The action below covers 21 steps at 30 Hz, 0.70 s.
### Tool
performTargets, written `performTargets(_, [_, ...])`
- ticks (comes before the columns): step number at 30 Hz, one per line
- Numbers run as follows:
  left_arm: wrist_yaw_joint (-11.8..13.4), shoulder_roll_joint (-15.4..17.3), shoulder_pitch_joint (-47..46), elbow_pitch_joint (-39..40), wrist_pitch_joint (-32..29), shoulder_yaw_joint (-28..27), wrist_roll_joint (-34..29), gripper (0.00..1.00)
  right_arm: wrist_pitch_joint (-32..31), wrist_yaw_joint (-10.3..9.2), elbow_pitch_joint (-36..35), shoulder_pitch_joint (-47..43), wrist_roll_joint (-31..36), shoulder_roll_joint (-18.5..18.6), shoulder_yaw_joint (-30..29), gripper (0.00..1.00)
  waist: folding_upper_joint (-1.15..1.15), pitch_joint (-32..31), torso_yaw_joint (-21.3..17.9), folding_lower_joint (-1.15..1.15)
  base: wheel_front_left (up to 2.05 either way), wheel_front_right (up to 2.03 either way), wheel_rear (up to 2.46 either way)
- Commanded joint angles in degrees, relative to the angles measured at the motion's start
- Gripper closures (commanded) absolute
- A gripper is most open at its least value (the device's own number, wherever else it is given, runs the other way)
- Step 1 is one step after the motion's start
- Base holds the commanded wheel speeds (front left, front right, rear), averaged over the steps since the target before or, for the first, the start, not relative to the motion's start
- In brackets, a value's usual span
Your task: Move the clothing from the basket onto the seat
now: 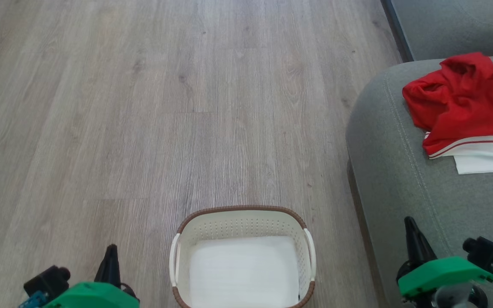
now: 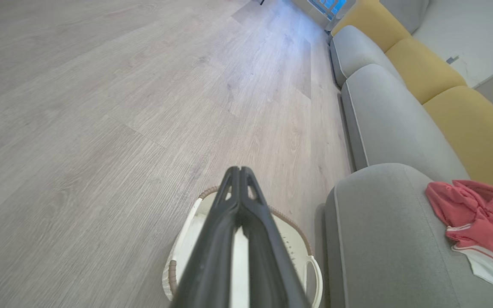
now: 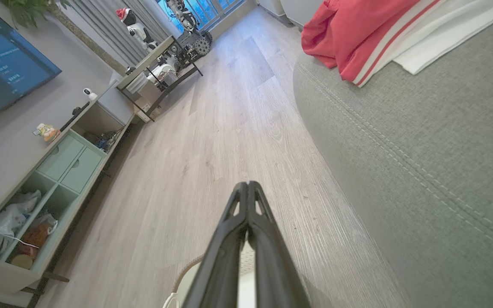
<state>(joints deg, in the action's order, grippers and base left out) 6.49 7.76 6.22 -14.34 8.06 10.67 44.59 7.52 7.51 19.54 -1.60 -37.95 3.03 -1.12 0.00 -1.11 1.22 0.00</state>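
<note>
Head view: the clothing [image 1: 460, 102] lies heaped on the seat [image 1: 400, 192] at 2 o'clock; the basket [image 1: 242, 208] at 6 o'clock looks empty. Left tool [image 1: 111, 248] and right tool [image 1: 409, 221] are pinched closed, holding nothing. A right-arm swing could drag the heap onto the floor [image 1: 144, 107].

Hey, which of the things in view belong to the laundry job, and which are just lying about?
Part of the job:
clothing, red and white, lying on the seat
seat, grey
basket, on the floor

Just lying about:
television
shelf unit with green drawers
yellow back cushions
robot figure in a red hat
</note>
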Motion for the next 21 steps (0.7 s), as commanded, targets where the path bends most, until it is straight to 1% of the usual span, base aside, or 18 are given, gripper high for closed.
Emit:
performTargets(1, [-0.5,0.2,-2.9,1.7,-0.5,-1.5,1.4,1.0,-0.4,-0.01,-2.3,3.2,-1.7,0.0,0.0,1.0,0.0,0.0,0.0,0.0,0.0,0.0,0.0])
performTargets(21, [-3.8,-0.8,-5.2,1.4,-3.7,-5.1,13.0,1.0,-3.7,-0.01,-3.1,4.3,-14.5,-0.1,-1.3,1.0,0.0,0.3,-0.3,0.0,0.0,0.0,0.0])
